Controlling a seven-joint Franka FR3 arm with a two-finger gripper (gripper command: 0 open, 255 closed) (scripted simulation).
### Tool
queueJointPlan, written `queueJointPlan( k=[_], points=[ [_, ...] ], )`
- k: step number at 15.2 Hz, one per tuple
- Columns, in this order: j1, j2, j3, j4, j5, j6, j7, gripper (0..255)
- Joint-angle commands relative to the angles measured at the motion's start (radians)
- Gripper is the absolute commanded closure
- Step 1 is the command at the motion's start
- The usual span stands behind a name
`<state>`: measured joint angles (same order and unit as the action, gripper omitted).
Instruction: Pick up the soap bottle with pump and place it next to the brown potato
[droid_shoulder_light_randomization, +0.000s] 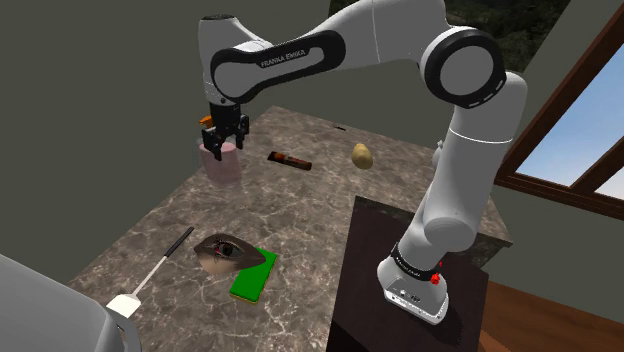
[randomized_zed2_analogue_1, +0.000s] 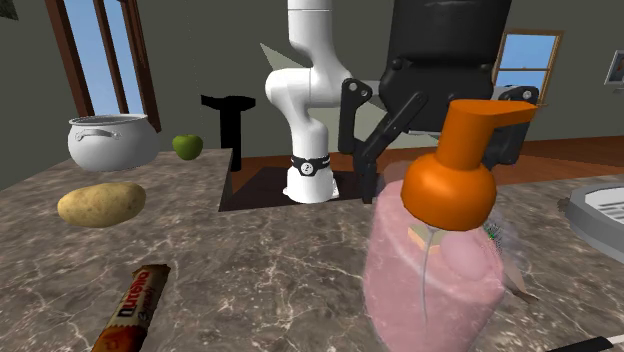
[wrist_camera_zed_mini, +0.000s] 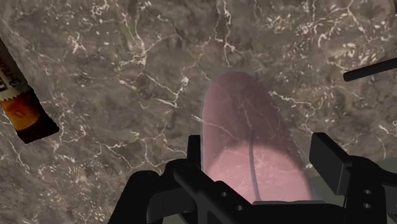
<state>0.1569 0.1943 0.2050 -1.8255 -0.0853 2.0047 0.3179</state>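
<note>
The soap bottle (droid_shoulder_light_randomization: 222, 165) is translucent pink with an orange pump and stands upright at the far left of the marble table (droid_shoulder_light_randomization: 300, 215). My gripper (droid_shoulder_light_randomization: 224, 135) comes down from above and is open about the bottle. In the second exterior view the bottle (randomized_zed2_analogue_1: 435, 270) is close up, with the open gripper (randomized_zed2_analogue_1: 445, 120) behind the orange pump head. In the wrist view the pink body (wrist_camera_zed_mini: 248, 140) stretches away from between the black fingers of the gripper (wrist_camera_zed_mini: 261, 159). The brown potato (droid_shoulder_light_randomization: 362, 155) (randomized_zed2_analogue_1: 101, 203) lies apart, toward the shoulder view's right. Whether the bottle's base touches the table I cannot tell.
A chocolate bar (droid_shoulder_light_randomization: 289, 159) (randomized_zed2_analogue_1: 135, 305) (wrist_camera_zed_mini: 22, 105) lies between bottle and potato. Nearer the front lie a green pad (droid_shoulder_light_randomization: 253, 274), a brown round thing (droid_shoulder_light_randomization: 228, 250) and a long-handled tool (droid_shoulder_light_randomization: 155, 270). A grey pot (randomized_zed2_analogue_1: 108, 140) and a green apple (randomized_zed2_analogue_1: 187, 146) stand beyond the potato.
</note>
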Motion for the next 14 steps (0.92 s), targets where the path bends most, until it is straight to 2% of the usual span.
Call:
queueJointPlan(
  k=[1, 14],
  points=[
    [0.000, -0.008, 0.000, 0.019, 0.003, -0.027, -0.003, 255],
    [0.000, -0.035, 0.003, 0.159, 0.012, -0.193, -0.014, 255]
  ],
)
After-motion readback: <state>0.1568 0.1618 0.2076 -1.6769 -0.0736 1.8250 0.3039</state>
